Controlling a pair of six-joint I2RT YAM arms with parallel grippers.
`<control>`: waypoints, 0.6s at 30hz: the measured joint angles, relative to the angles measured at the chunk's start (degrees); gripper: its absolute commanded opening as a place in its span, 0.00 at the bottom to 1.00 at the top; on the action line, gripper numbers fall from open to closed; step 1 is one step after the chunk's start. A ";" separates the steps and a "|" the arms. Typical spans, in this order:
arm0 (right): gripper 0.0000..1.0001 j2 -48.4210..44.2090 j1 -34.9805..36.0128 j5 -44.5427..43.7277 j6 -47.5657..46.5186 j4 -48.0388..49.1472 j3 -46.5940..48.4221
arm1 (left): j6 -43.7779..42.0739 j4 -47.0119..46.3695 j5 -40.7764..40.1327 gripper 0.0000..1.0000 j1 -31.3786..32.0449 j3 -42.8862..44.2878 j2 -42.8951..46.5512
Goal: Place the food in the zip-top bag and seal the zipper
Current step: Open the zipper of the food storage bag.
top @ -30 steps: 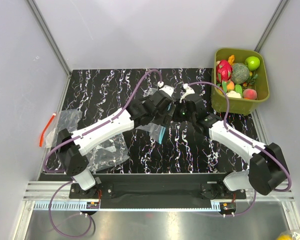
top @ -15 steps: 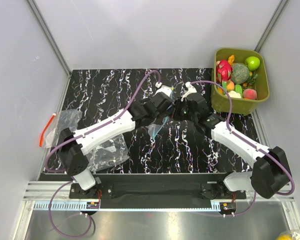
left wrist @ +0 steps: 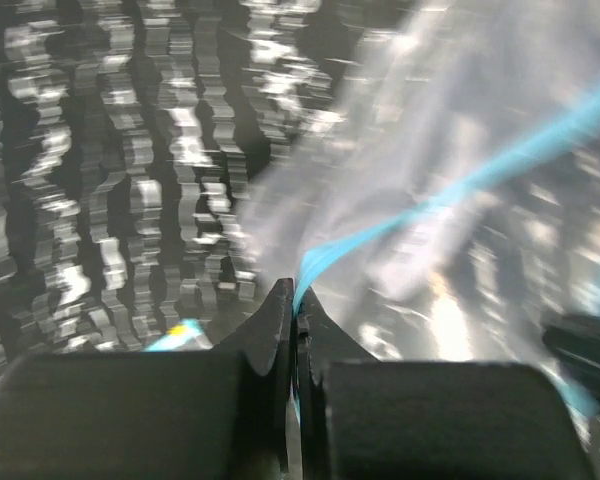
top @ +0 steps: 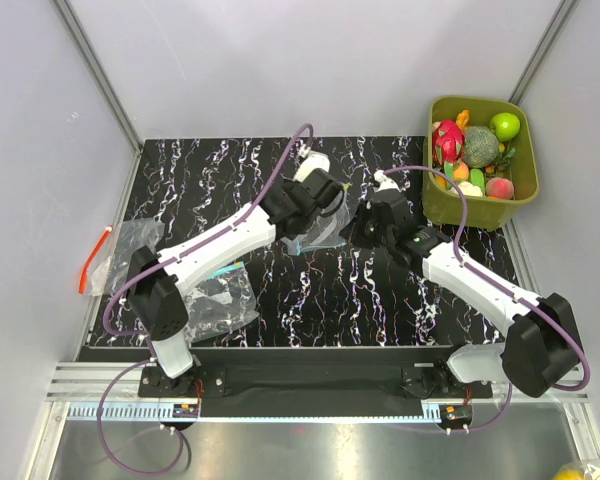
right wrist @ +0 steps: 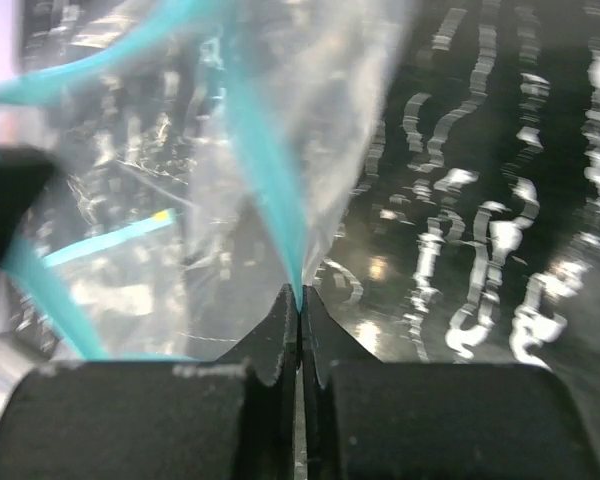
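Well, the left claw (left wrist: 296, 303) and right claw (right wrist: 300, 300) both pinch the thin zipper (left wrist: 420, 210), so a hard tug could slip it out.

The top camera looked steeply down from above and behind the arm bases, which lined the bottom of its frame. It took in the whole black marbled tabletop (top: 210, 180), with the olive-green plastic tub (top: 477, 212) at upper right. The left wrist camera sat very close behind the black left gripper (left wrist: 296, 300) at bottom centre, facing the crinkly clear plastic bag (left wrist: 460, 90) and its thin blue-green strip (left wrist: 500, 168). The right wrist camera looked equally closely past the black right gripper (right wrist: 300, 295). All three views shared that bag.
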State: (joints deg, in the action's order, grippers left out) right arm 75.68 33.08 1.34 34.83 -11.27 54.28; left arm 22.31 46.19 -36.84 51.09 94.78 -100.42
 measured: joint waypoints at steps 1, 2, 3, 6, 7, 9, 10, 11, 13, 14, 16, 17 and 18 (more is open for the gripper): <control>0.00 0.04 0.02 -1.25 0.00 -1.18 0.15 | 0.00 0.55 -1.62 0.00 -0.94 0.00 0.00; 0.00 0.04 0.02 -2.38 0.02 -2.14 0.26 | 0.00 1.09 -3.19 0.00 -1.66 0.00 0.00; 0.00 0.09 0.02 -3.19 0.02 -2.71 0.28 | -0.02 1.55 -5.11 0.00 -2.38 0.00 0.02; 0.01 0.85 0.02 -5.05 0.02 -4.15 0.72 | -0.02 1.97 -9.29 0.00 -3.50 0.00 0.33; 0.04 1.25 0.02 -5.35 0.02 -4.44 0.94 | -0.04 1.99 -10.16 0.00 -3.48 0.00 0.42; 0.46 2.19 0.02 -5.84 0.20 -5.16 1.70 | -0.04 2.01 -11.37 0.00 -3.26 0.00 0.52; 0.56 2.45 0.02 -6.08 -0.20 -5.20 1.97 | -0.15 1.99 -11.67 0.00 -3.04 0.00 0.52; 0.67 2.51 0.02 -6.36 -0.39 -5.25 2.10 | -0.33 1.99 -11.69 0.00 -2.89 0.00 0.52; 0.71 2.49 -0.02 -6.40 -1.60 -5.40 2.54 | -0.79 1.90 -11.63 0.00 -2.78 0.00 0.52; 0.73 2.47 -0.02 -6.40 -2.36 -5.44 2.86 | -0.98 1.75 -11.56 0.00 -2.78 0.00 0.52; 0.75 2.12 -0.09 -6.73 -4.04 -6.64 4.20 | -1.49 1.57 -11.39 0.00 -2.78 0.00 0.50; 0.76 1.84 -0.22 -6.91 -4.83 -7.23 5.07 | -1.70 1.36 -11.34 0.00 -2.78 0.00 0.48; 0.76 1.42 -0.59 -6.88 -5.90 -8.11 6.16 | -2.03 0.83 -11.21 0.00 -2.86 0.00 0.35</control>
State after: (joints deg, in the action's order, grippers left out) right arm 77.10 32.49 -5.54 28.93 -19.38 60.45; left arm 20.27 47.03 -48.05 48.23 94.78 -100.07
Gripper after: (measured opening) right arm 0.753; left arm 0.012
